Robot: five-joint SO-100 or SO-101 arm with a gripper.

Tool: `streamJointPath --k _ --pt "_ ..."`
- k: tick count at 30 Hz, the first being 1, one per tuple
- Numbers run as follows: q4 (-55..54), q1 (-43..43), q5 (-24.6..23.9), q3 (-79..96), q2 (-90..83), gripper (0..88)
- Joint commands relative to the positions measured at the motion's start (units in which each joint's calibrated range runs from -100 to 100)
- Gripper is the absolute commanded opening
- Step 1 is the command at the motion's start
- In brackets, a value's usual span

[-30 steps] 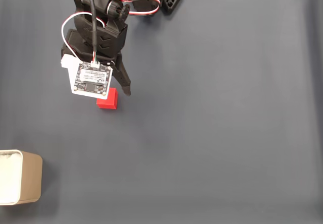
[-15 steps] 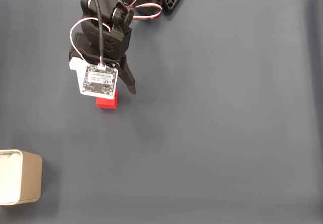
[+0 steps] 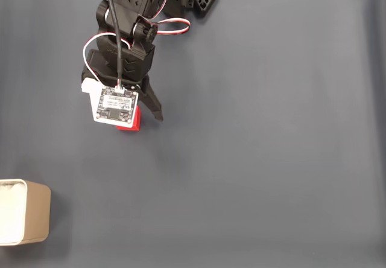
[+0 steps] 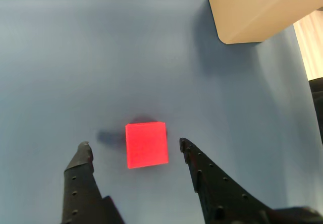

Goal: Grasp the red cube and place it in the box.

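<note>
Claw [image 4: 133, 146] is spread wide, holding nothing. In the wrist view the red cube [image 4: 146, 145] sits on the dark blue counter [image 4: 75, 57] right between the two black fingertips [image 4: 83, 151], with a gap on each side, so no contact visible. The cube's flat face is up, slightly rotated relative to the fingers.

In the fixed view the arm [image 3: 129, 32] reaches in from the far edge, upper left of the counter [image 3: 271, 159]. The wrist camera board [image 3: 114, 107] covers most of the red cube [image 3: 134, 122]; only its right and near edge peeks out. One black finger [image 3: 152, 102] shows to the right of the cube; the other is hidden under the board.

The box [image 3: 24, 212] is at the near left corner of the counter in the fixed view, tan walls, white inside, well apart from cube and claw. In the wrist view the box [image 4: 257, 9] shows at the upper right, only its tan outer wall visible.
</note>
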Motion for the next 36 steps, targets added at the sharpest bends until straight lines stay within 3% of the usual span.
streamJointPath --k 1,36 --pt "-1.6 0.3 -0.6 -2.3 0.7 40.6" --pt "-1.9 -3.9 -2.8 -0.1 1.1 41.6"
